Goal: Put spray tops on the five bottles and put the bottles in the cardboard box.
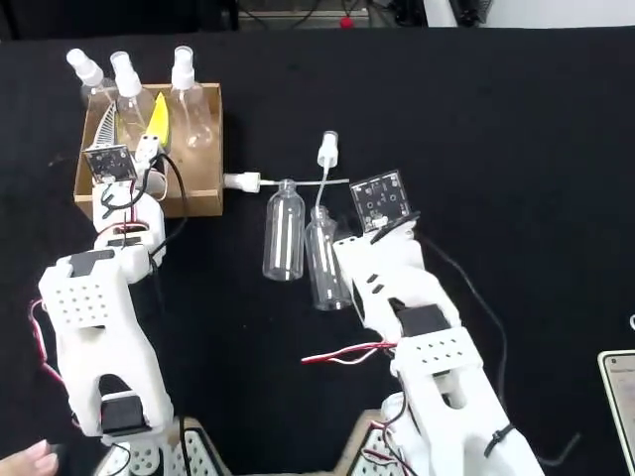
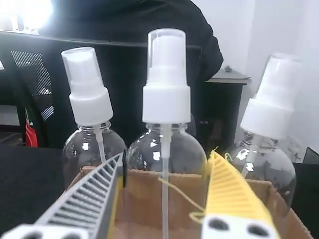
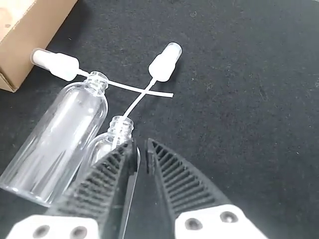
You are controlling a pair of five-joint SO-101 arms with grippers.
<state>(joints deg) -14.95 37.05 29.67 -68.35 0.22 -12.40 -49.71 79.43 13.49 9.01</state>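
Note:
The cardboard box [image 1: 203,193] sits at the far left with three clear bottles standing in it, each with a white spray top [image 1: 126,71] [image 2: 166,89]. My left gripper [image 1: 131,117] [image 2: 167,158] hangs open over the box, its grey and yellow fingers on either side of the middle bottle [image 2: 164,149]. Two uncapped bottles [image 1: 285,233] [image 1: 327,266] [image 3: 62,139] lie mid-table. Two loose spray tops [image 1: 243,181] [image 1: 328,149] [image 3: 164,62] lie beyond them, tubes crossed. My right gripper [image 3: 141,147] is beside the nearer bottle's neck [image 3: 119,127], fingers a narrow gap apart and holding nothing.
Black cloth covers the table [image 1: 516,149]. A pale device [image 1: 620,392] lies at the right edge. Red and white wires [image 1: 342,353] trail from the right arm. The upper right part of the cloth is bare.

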